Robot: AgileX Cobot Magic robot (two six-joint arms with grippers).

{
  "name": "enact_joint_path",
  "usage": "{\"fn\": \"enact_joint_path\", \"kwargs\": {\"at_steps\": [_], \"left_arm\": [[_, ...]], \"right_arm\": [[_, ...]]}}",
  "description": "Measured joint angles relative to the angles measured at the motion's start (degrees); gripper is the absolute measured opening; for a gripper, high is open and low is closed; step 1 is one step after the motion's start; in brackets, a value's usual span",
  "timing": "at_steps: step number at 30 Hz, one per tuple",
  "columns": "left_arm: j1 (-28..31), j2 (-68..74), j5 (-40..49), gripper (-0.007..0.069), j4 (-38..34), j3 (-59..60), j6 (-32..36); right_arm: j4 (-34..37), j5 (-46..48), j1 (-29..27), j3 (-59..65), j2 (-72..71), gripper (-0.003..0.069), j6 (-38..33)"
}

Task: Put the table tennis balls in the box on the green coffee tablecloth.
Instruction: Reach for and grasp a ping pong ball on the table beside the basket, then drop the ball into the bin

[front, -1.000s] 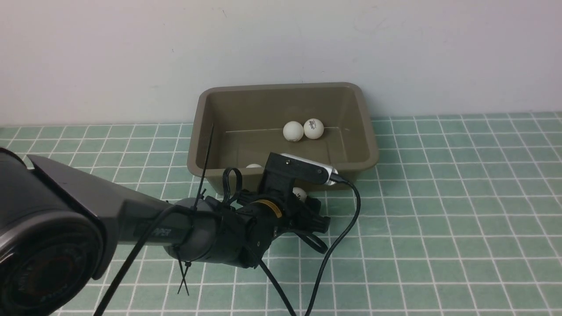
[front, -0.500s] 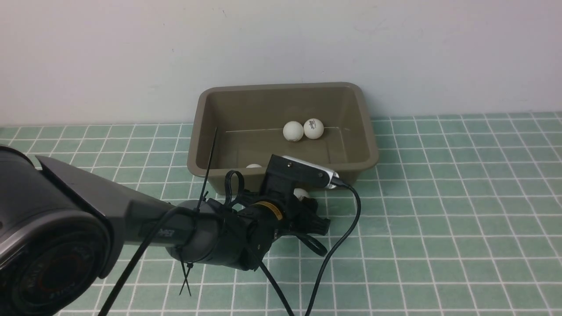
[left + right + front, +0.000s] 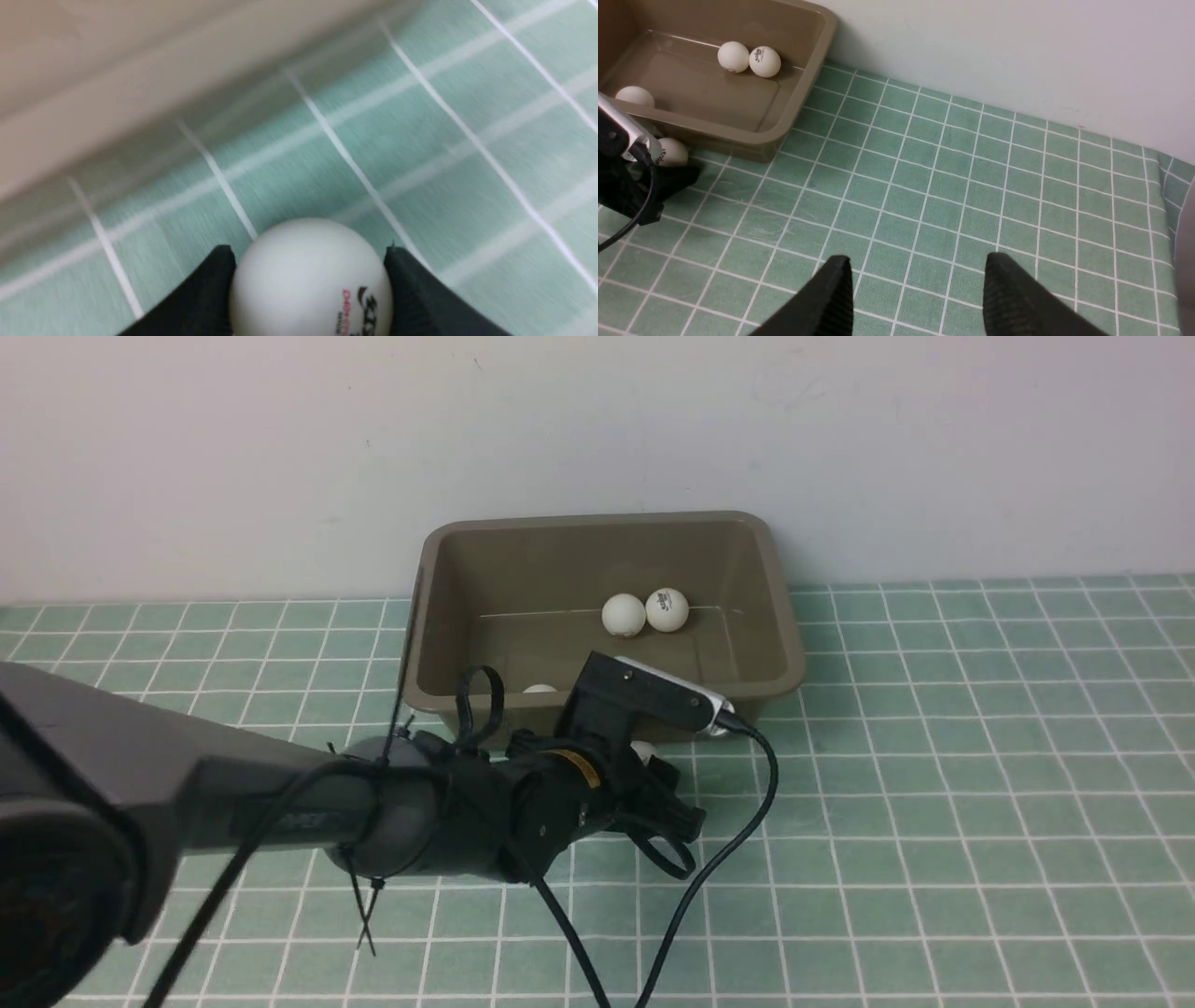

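Note:
The olive-brown box [image 3: 597, 520] stands on the green coffee tablecloth [image 3: 934, 756] against the wall. Three white table tennis balls lie in it: two touching at the back [image 3: 624, 614] [image 3: 667, 609], one by the near wall [image 3: 539, 689]. A fourth ball [image 3: 643, 749] sits just outside the near wall, low over the cloth. My left gripper [image 3: 653, 767] is shut on it. In the left wrist view both black fingers [image 3: 210, 289] press the sides of that logo-printed ball [image 3: 308, 275]. My right gripper [image 3: 917, 270] hangs open over bare cloth, far from the box [image 3: 738, 128].
The left arm and its black cables [image 3: 728, 840] stretch across the cloth in front of the box. The wall [image 3: 840, 448] runs right behind the box. Open cloth lies to the right of the box, and its edge [image 3: 1169, 186] shows in the right wrist view.
My left gripper's jaws have narrowed onto the ball in front of the box. The left arm has shifted slightly up and toward the box. The balls inside have not moved.

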Motion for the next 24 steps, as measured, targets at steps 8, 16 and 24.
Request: {"fn": "enact_joint_path", "kwargs": {"at_steps": [8,16,24], "left_arm": [[-2.0,-10.9,10.1,0.0352,0.3,0.1,0.4],[1.9,-12.9,-4.3,0.0352,0.5,0.1,7.1],[12.0,-6.6,-10.0,0.0352,4.8,0.0,14.0]], "right_arm": [[0.0,0.0,0.0,0.0,0.0,0.0356,0.2],[0.0,0.1,0.0,0.0,0.0,0.0356,0.6],[0.0,0.1,0.0,0.0,0.0,0.0356,0.7]]}}
